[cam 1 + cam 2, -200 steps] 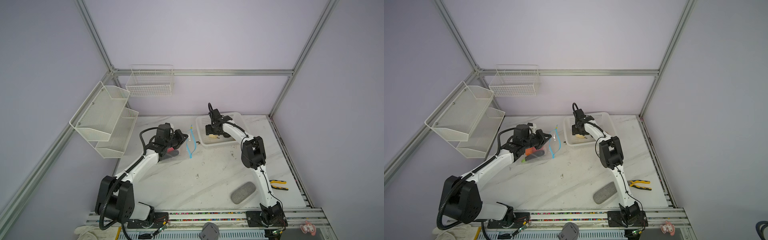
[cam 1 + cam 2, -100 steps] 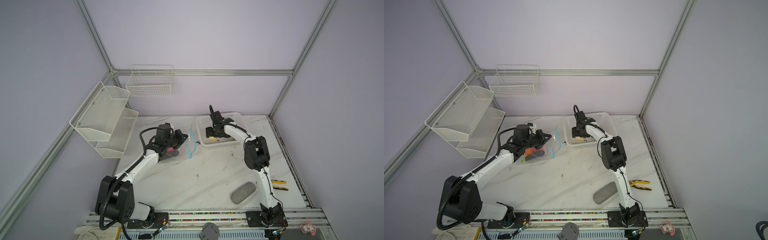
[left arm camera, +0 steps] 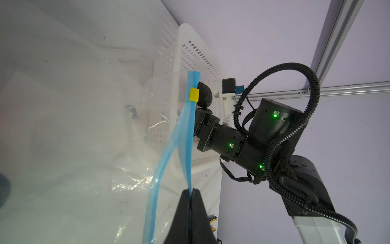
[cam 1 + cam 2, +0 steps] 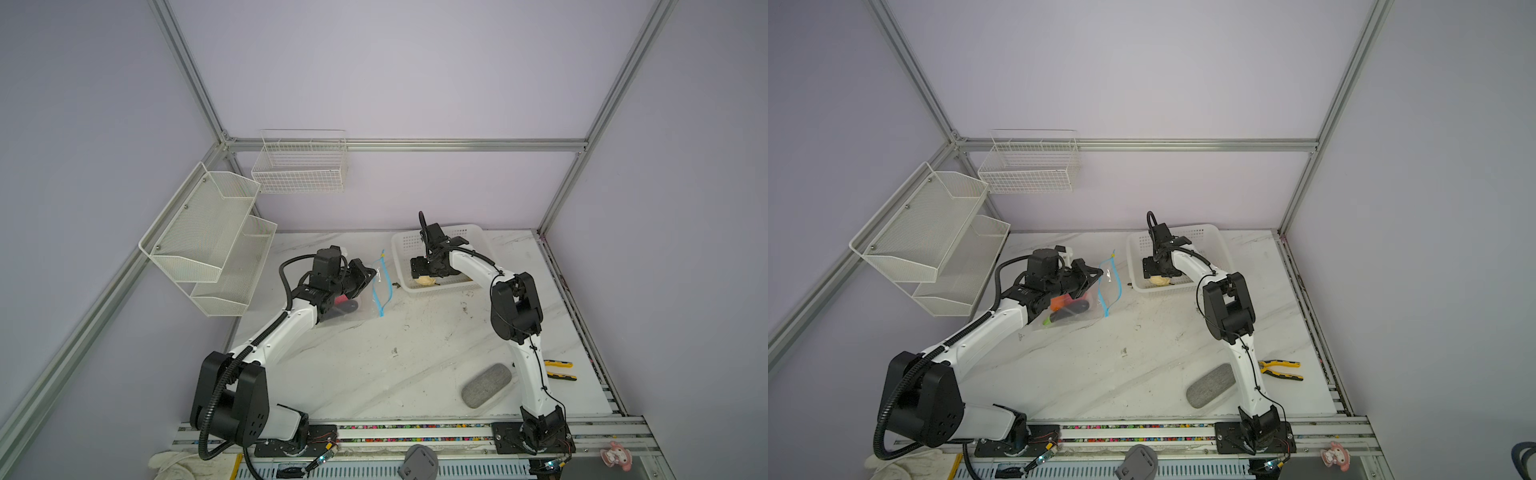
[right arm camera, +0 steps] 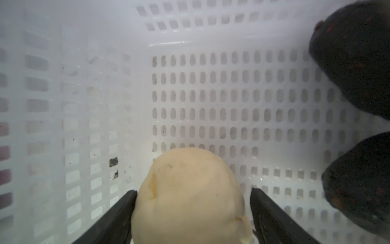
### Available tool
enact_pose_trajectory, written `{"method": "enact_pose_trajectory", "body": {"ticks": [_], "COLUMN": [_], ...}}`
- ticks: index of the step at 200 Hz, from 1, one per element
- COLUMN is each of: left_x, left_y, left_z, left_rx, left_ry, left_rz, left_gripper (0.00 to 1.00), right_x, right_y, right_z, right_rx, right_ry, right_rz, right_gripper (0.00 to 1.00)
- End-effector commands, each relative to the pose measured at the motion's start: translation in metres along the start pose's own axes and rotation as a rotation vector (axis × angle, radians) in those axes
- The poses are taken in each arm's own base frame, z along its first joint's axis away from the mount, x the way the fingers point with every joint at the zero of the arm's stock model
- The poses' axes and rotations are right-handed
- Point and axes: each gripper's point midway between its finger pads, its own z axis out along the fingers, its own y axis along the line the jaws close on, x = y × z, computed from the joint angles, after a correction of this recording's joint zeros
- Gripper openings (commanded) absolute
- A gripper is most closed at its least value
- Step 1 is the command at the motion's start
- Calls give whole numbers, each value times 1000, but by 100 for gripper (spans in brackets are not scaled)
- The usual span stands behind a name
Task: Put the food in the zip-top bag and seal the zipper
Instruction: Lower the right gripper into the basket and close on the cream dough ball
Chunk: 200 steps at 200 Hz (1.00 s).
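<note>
Left claw point(image 3: 191, 191) is clamped shut on one lip of the zipper point(image 3: 186, 135). The other lip is bowed away, so the mouth of the zip-top bag point(image 4: 1090, 297) is kept open and faces the white basket point(image 4: 471, 232). The yellow tab point(image 3: 194, 97) is seen near the far end of the strip.

The bag is laid on the worktop point(image 4: 374, 357), just left of the basket, with its mouth edge raised by the claw. Inside it an orange piece point(image 4: 1059, 302), a dark piece point(image 4: 1074, 308) and something pink point(image 4: 341, 299) can be made out. Whatever else is in there is blurred by the plastic, so no count can be given.

Right claw point(image 5: 193, 191) is lowered into the basket, with its jaws spread wide either side of the cream piece point(image 5: 190, 181). One finger appears to be touching the piece and a gap is seen at the other. Nothing is gripped. The cream piece is resting on the basket floor near a corner. Two black pieces point(image 5: 354, 63) are lying in the same basket, off to one side and clear of the claw.

A grey oval pad point(image 4: 486, 385) and yellow-handled pliers point(image 4: 1279, 370) are lying on the worktop by the right arm's base, well apart from the bag.
</note>
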Motion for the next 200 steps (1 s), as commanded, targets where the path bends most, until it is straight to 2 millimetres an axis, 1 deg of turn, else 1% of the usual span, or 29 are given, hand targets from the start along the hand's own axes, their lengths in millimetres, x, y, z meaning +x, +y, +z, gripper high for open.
{"method": "enact_pose_trajectory", "body": {"ticks": [1, 11, 31, 63, 83, 99, 121, 149, 159, 179, 200], "left_x": [-7, -7, -6, -5, -5, -6, -7, -6, -7, -7, -7], "left_y": [-14, -13, -11, -14, -14, -15, -14, -16, -16, -17, -17], "left_z": [-9, -10, -9, -8, -10, -12, -12, -11, -10, -10, -9], "left_rx": [34, 33, 34, 44, 38, 36, 32, 35, 35, 36, 36], "left_ry": [-25, -27, -25, -16, -16, -21, -25, -17, -17, -17, -15], "left_rz": [39, 39, 34, 36, 42, 45, 44, 44, 44, 45, 45], "left_gripper": [0, 0, 0, 0, 0, 0, 0, 0, 0, 0, 0], "right_x": [4, 4, 1, 2, 6, 8, 5, 5, 6, 2, -5], "right_y": [-9, -6, 10, 19, 19, 13, 13, 15, 15, 16, 17], "right_z": [-3, -4, -6, -5, 2, 6, 1, -3, -3, -7, -14], "right_rx": [72, 52, -40, -97, -98, -70, -65, -79, -80, -82, -79], "right_ry": [26, 24, -12, -29, -30, -21, -34, -30, -23, -28, -44], "right_rz": [-125, -185, -293, -479, -497, -520, -534, -516, -514, -501, -469], "right_gripper": [93, 97, 97, 91, 90, 90, 89, 82, 78, 72, 69]}}
